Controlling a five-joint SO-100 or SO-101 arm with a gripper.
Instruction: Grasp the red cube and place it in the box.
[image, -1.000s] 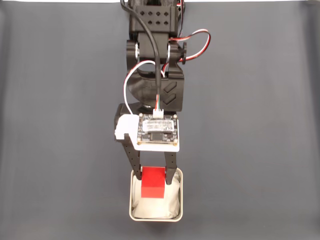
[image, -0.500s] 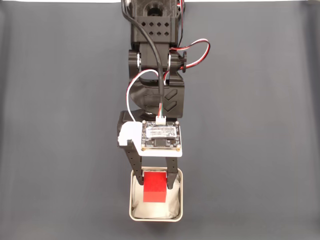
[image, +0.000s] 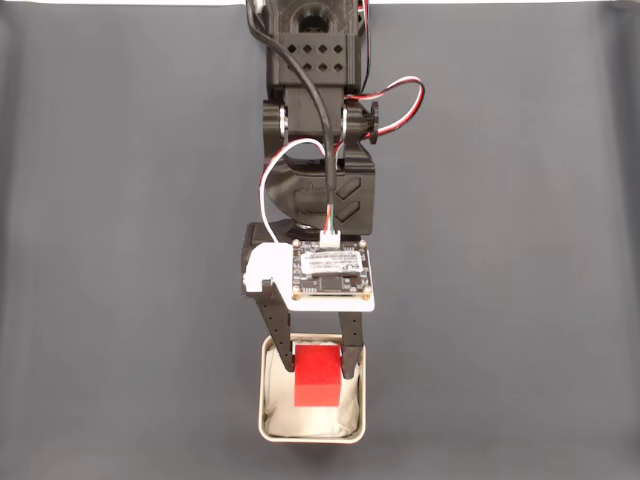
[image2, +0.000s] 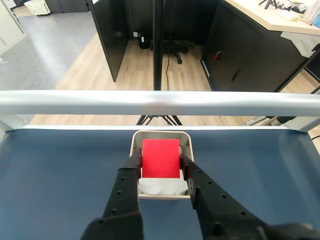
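In the fixed view the red cube sits between the two black fingers of my gripper, which is shut on it. The cube hangs inside the outline of the box, a small square container with a pale rim and white lining, at the bottom middle of the view. In the wrist view the red cube shows one flat face between my gripper fingers. The box lies right behind and beneath it. Whether the cube touches the lining cannot be told.
A dark grey mat covers the table on both sides of the arm. The arm's black body with its wires and circuit board reaches down from the top middle. In the wrist view an aluminium rail runs along the table's far edge.
The gripper and the cube have shifted slightly right and further toward the bottom of the fixed view, deeper over the box. The fingers stay closed on the cube.
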